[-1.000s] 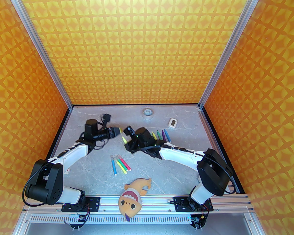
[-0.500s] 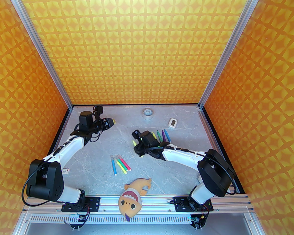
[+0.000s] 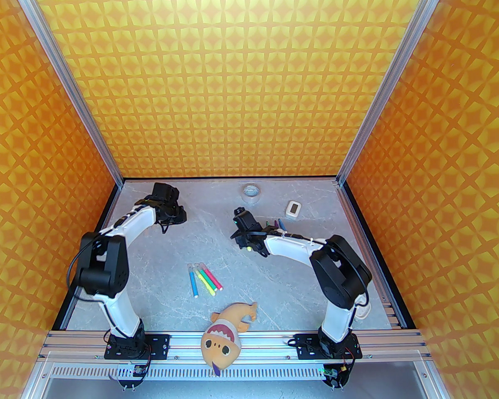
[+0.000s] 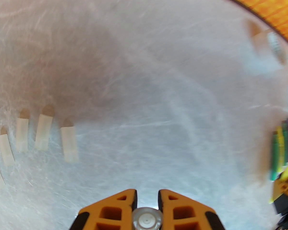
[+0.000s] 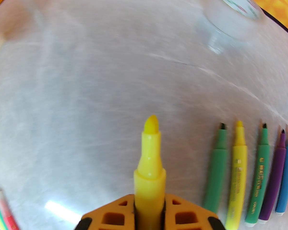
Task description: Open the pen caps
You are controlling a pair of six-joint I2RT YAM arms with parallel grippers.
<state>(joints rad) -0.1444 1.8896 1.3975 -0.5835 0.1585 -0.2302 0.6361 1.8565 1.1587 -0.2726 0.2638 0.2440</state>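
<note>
Left gripper [image 4: 147,195]: clamped on one whitish pen cap [image 4: 147,220], seen end-on between the orange fingers, over the far left part of the table [image 3: 274,297].
Loose caps [image 4: 68,140]: five, blurred, lying roughly parallel on the marble, slightly apart, ahead and to the left in the left wrist view.
Right gripper [image 5: 150,198]: closed round the barrel of an uncapped yellow marker [image 5: 150,162], tip pointing away from the wrist.
Uncapped row [image 5: 259,176]: green, yellow, green, purple and blue markers side by side, tips bare, beside the held marker.
Capped markers [image 3: 206,281]: blue, yellow, green and pink, fanned at mid-table, fitted caps [image 3: 190,267] on the far ends.
Tape roll [image 3: 250,193]: near the back wall.
Plush toy [image 3: 226,331]: at the near edge, between the arm bases.
</note>
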